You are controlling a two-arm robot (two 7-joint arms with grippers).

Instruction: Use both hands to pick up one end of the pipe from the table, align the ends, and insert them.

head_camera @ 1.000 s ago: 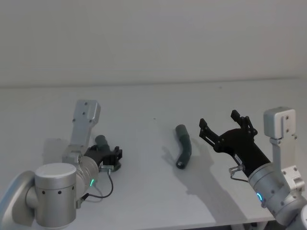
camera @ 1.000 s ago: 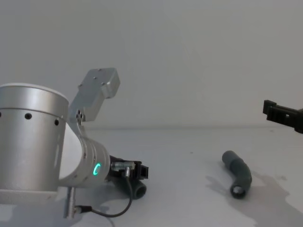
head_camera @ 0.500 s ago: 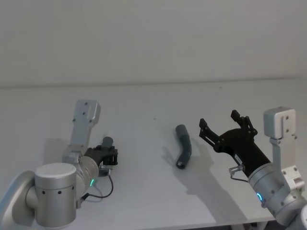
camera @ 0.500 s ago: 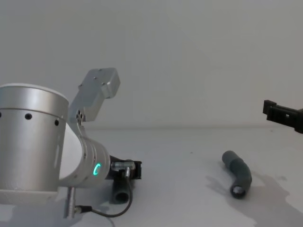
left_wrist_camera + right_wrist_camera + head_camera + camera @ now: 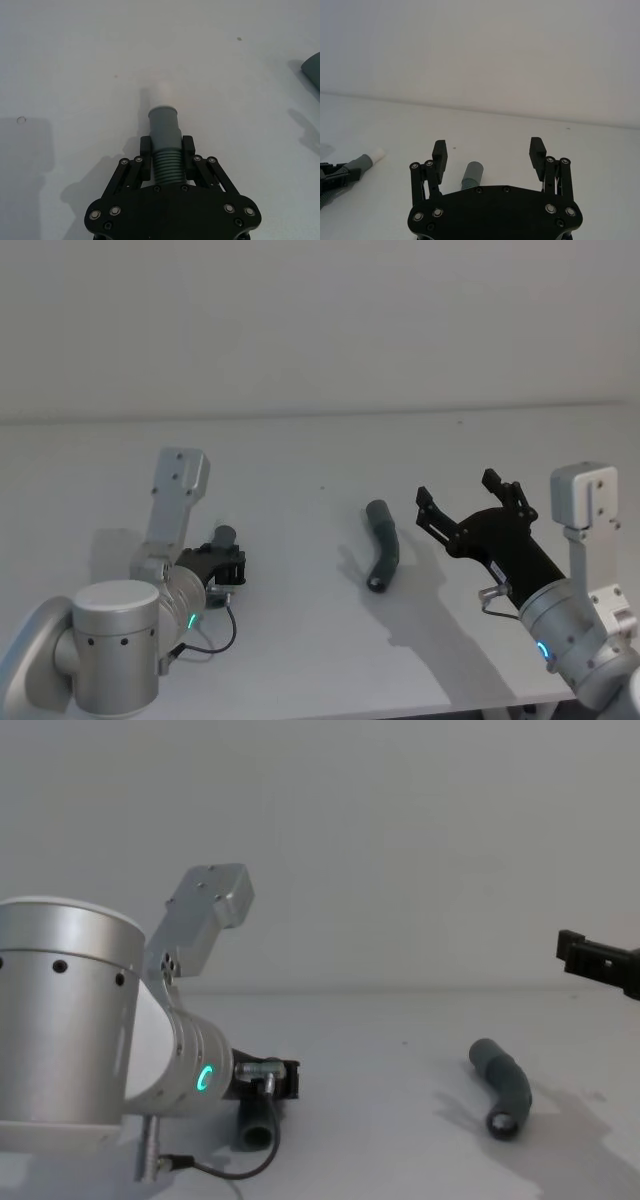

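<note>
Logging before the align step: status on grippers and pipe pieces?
Left gripper shut on the white-tipped pipe piece, at its ribbed middle. Right gripper open, apart from the second pipe piece lying on the table. Nothing in the way.

Left pipe piece: in left gripper, at table's left side.
Right pipe piece: on table, centre, left of right gripper.

Left black angular gripper, on silver cylindrical arm, held low: fingers clamped on dark-grey ribbed hose piece. Right black angular gripper, raised: fingers spread wide.
</note>
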